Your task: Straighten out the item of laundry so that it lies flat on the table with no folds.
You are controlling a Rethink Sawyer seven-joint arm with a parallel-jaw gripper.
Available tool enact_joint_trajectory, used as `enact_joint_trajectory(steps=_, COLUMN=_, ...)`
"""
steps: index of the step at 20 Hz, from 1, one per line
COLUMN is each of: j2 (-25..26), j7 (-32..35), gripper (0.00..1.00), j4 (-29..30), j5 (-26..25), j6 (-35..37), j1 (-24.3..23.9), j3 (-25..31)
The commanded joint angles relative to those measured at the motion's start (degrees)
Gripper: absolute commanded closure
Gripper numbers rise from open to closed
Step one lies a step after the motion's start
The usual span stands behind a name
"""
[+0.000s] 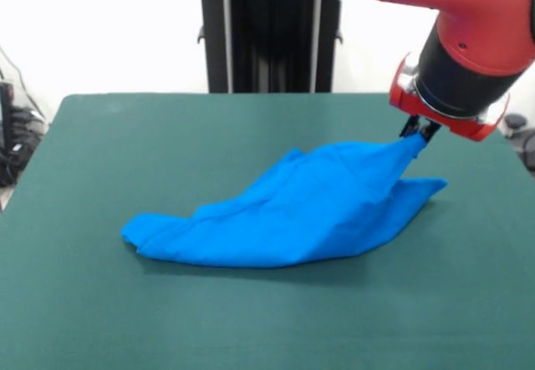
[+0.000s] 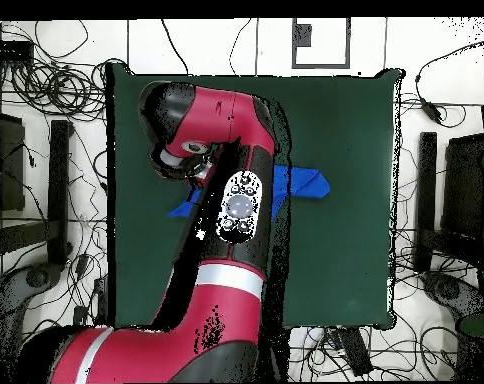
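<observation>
Hand (image 1: 415,133) pinched tight on one corner of the crumpled blue T-shirt (image 1: 284,215), which sprawls mid-worktop (image 1: 84,303), so I'd say a slow, low pull outward should drag those folds flat.

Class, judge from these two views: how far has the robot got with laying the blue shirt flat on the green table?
Done: the gripper has pinched one edge of the T-shirt and holds that edge raised above the table.
In hand: the held corner is lifted into a peak while the rest lies on the cloth.
Left: the shirt is bunched in a folded heap with creases, so nearly all the spreading remains. The overhead view mostly hides it under the arm.
</observation>
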Motion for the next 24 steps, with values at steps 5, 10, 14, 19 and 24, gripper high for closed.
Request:
enact_joint_trajectory(steps=5, j2=-0.02, j7=17.74, gripper=1.00, j4=-0.20, j5=1.64, j6=2.55, j1=0.27, j3=1.20)
enact_joint_trajectory(steps=10, j2=-1.29, j7=18.05, gripper=1.00, j4=0.70, j5=-1.94, j6=-5.44, j1=3.13, j3=-2.37)
enact_joint_trajectory(steps=14, j2=-1.82, j7=18.21, gripper=1.00, j4=1.76, j5=-2.94, j6=-10.77, j1=4.19, j3=-3.96)
enact_joint_trajectory(steps=19, j2=-1.87, j7=17.65, gripper=1.00, j4=1.63, j5=-4.25, j6=-16.17, j1=5.08, j3=-5.96)
enact_joint_trajectory(steps=24, j2=-1.32, j7=19.10, gripper=1.00, j4=1.03, j5=-4.28, j6=-18.23, j1=6.40, j3=-8.79)
